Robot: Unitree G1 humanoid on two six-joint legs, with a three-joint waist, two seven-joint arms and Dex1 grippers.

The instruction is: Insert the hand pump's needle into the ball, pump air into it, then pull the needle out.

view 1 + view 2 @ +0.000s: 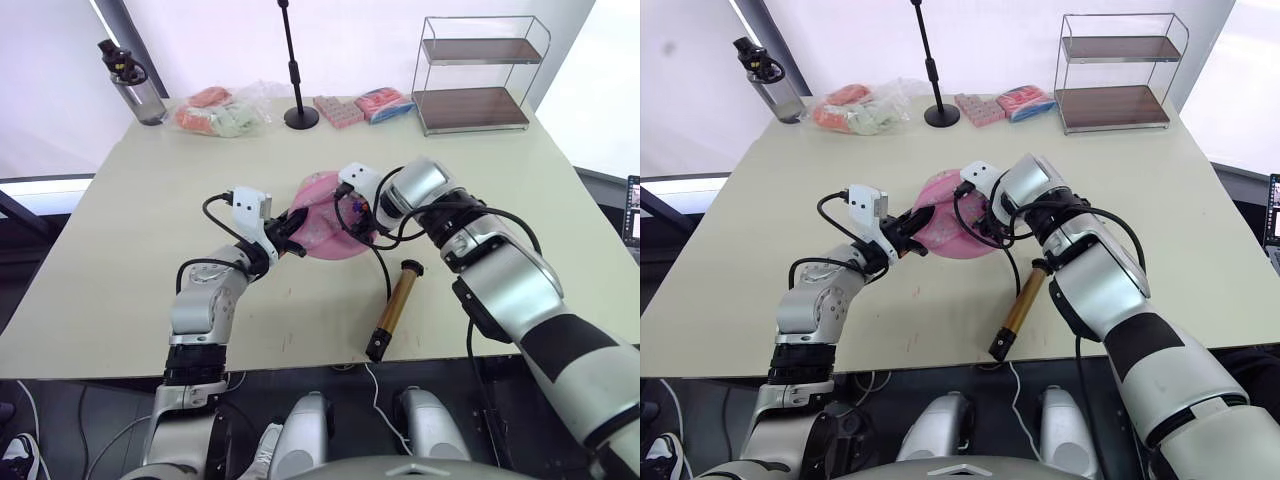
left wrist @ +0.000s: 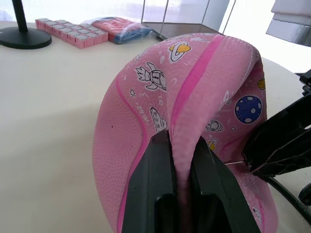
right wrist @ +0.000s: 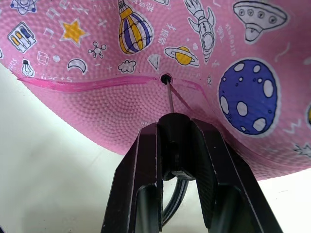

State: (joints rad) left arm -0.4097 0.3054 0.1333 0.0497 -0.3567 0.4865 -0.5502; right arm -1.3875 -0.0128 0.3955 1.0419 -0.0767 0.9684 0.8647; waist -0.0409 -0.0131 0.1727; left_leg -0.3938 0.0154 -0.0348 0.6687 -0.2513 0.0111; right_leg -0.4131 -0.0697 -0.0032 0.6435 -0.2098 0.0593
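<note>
right gripper point(image 3: 177, 145) is clamped on the small black fitting at the end of the pump's hose, with the needle point(image 3: 168, 94) sticking straight out ahead of its fingers. the needle's tip sits at the ball's little dark valve hole point(image 3: 165, 78), on the pink seam line; from here i judge it is just entering or barely in, not pushed home. holding the fitting itself rather than the soft hose looks like the sensible choice, since it keeps the thin pin stiff and aimed.

left gripper point(image 2: 180, 160) is pinched shut on a fold of the ball point(image 1: 325, 225), which is soft and dented enough to be squeezed between the two fingers. that grip seems meant to brace the ball from the left so it cannot roll or slide away while the needle presses in from the right. the two grippers face each other across the ball, near the middle of the table point(image 1: 130, 250).

the hand pump point(image 1: 393, 308) lies flat on the table to the near right of the ball, untouched, its black hose point(image 1: 381, 265) curving up to the right gripper. it has slack, so nothing tugs on the needle.

far back stand a bottle point(image 1: 133, 84), a bag of packets point(image 1: 218, 112), a black stand point(image 1: 296, 70) and a wire shelf point(image 1: 478, 75), all well apart from the work.
</note>
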